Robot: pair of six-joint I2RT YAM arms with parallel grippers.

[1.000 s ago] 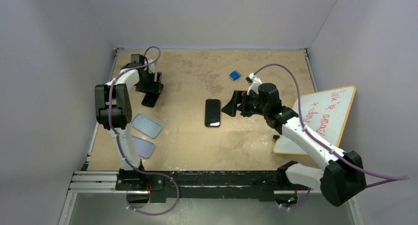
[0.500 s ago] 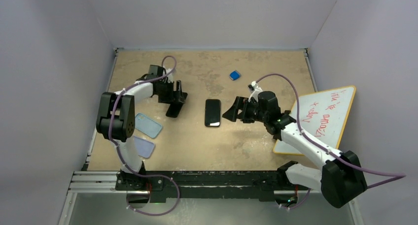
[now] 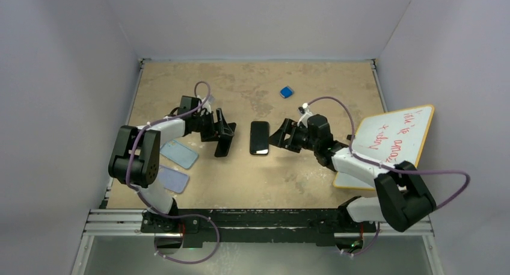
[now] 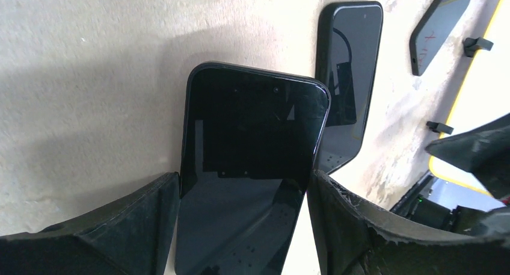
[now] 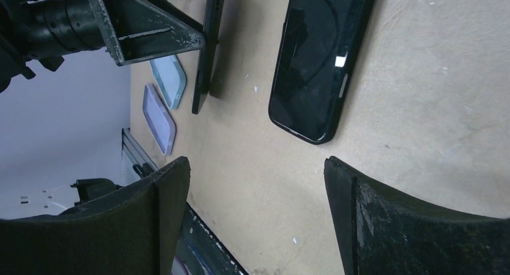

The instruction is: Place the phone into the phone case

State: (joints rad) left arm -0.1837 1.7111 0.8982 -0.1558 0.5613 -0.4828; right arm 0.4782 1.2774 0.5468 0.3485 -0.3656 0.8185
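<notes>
My left gripper (image 3: 225, 136) is shut on a black phone (image 3: 224, 141) and holds it on edge, tilted, just left of a second black phone lying flat mid-table. In the left wrist view the phone (image 4: 252, 142) sits between my fingers (image 4: 150, 215), and the second phone lies just beyond it. My right gripper (image 3: 278, 135) is open and empty, just right of the second phone. In the right wrist view the second phone lies ahead of the open gripper (image 5: 255, 163), with the held phone (image 5: 207, 46) edge-on beyond it.
A light blue case and a lavender case lie at the left edge. A small blue object (image 3: 287, 92) lies behind the second phone. A yellow-framed whiteboard (image 3: 391, 142) with red writing lies at the right.
My left gripper has carried the phone right, from farther left to beside the second phone. My right gripper has moved slightly left and nearer, closer to the second phone.
</notes>
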